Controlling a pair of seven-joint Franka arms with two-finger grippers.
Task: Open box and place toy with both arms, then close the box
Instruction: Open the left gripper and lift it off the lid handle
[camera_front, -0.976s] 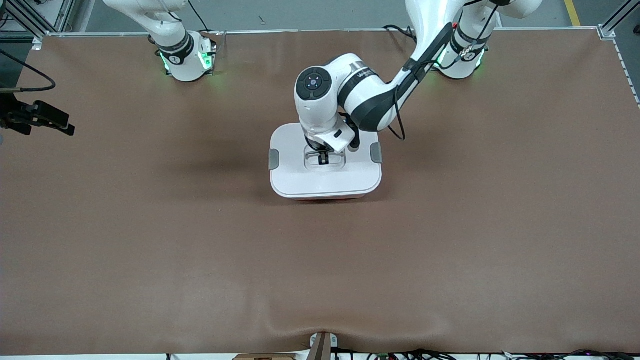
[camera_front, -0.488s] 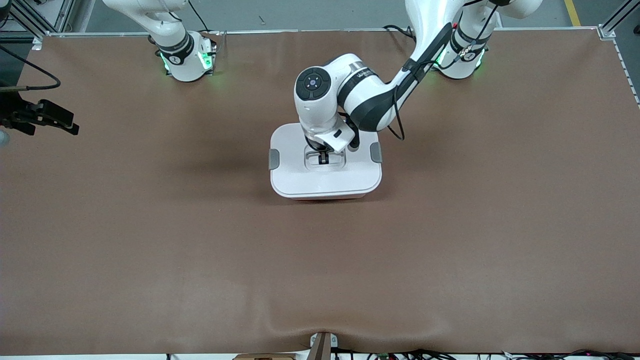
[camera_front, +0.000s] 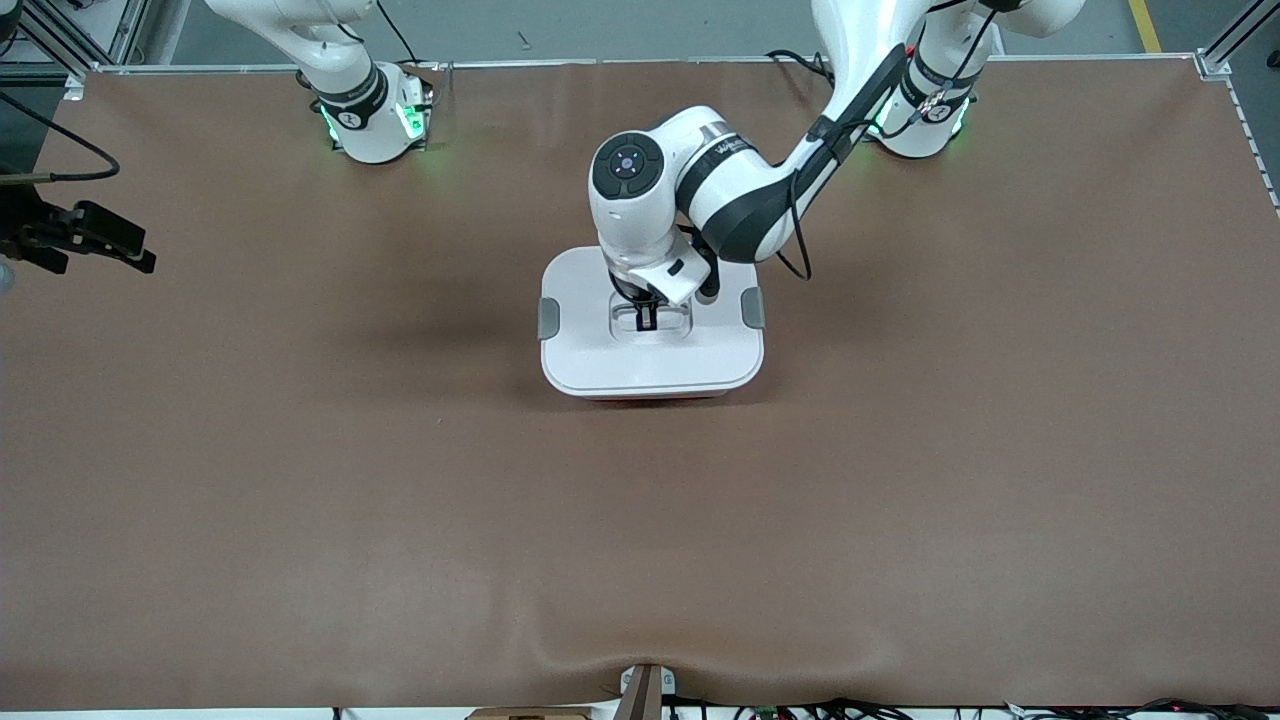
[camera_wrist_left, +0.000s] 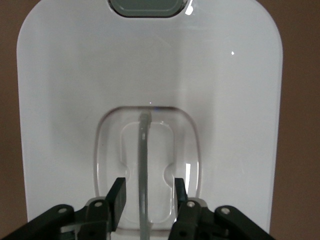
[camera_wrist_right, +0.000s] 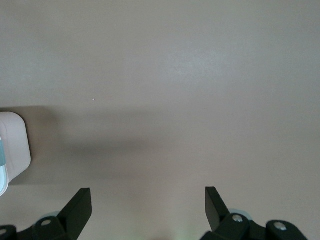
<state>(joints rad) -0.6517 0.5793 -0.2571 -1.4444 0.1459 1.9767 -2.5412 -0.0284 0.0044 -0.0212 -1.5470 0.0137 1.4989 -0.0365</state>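
The box (camera_front: 650, 365) sits mid-table with its white lid (camera_wrist_left: 150, 65) on and a grey clip (camera_front: 548, 318) at each end. My left gripper (camera_front: 647, 320) hangs low over the lid's recess. In the left wrist view this left gripper (camera_wrist_left: 149, 189) is open, its fingers standing either side of the thin grey handle (camera_wrist_left: 144, 150) with a gap on both sides. My right gripper (camera_front: 125, 250) waits off at the right arm's end of the table. That right gripper (camera_wrist_right: 146, 192) is open over bare mat, with a corner of the box (camera_wrist_right: 12, 145) in its view. The toy is out of view.
A brown mat (camera_front: 900, 480) covers the whole table. Both arm bases (camera_front: 375, 120) stand along the edge farthest from the front camera. A small mount (camera_front: 645, 690) pokes up at the nearest edge, where the mat wrinkles.
The left gripper's fingers were pinched together at the handle; they have now parted. The box has not moved. The right gripper drifted only slightly.
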